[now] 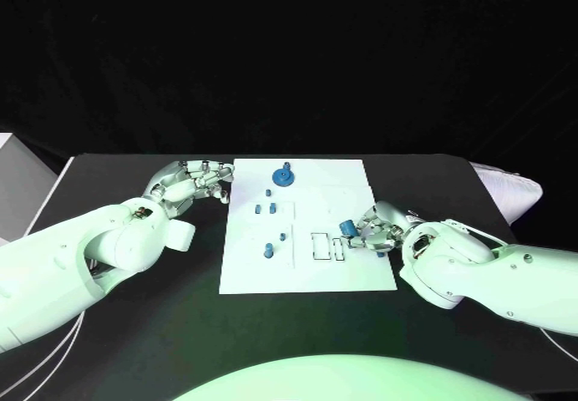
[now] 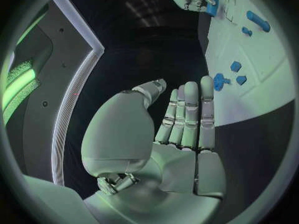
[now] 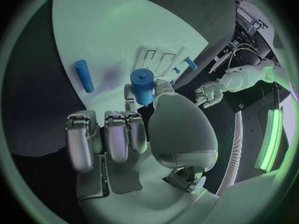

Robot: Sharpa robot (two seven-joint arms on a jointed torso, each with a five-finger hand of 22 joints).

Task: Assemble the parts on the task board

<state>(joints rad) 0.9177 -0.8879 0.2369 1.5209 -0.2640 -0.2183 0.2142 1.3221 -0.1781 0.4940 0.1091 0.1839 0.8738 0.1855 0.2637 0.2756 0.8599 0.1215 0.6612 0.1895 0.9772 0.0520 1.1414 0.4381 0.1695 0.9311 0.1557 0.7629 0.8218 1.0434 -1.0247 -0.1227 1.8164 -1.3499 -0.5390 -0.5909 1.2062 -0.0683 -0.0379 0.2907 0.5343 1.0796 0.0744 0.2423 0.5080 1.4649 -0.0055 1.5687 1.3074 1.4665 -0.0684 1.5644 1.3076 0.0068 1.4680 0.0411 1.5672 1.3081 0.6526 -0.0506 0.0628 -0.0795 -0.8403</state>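
Over the board's right edge the right robot hand pinches a blue cylinder, while the left robot hand rests open, fingers straight, at its left edge.

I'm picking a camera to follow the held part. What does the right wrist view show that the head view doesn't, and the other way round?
Right wrist view alone: close up, the blue cylinder is pinched at the right hand, and a longer blue rod lies flat on the board beyond it.

Head view alone: the whole task board with the blue gear near its far edge, and the left hand beside the board's left edge.

Both: the right hand holding that cylinder just right of the board's outlined rectangular slots.
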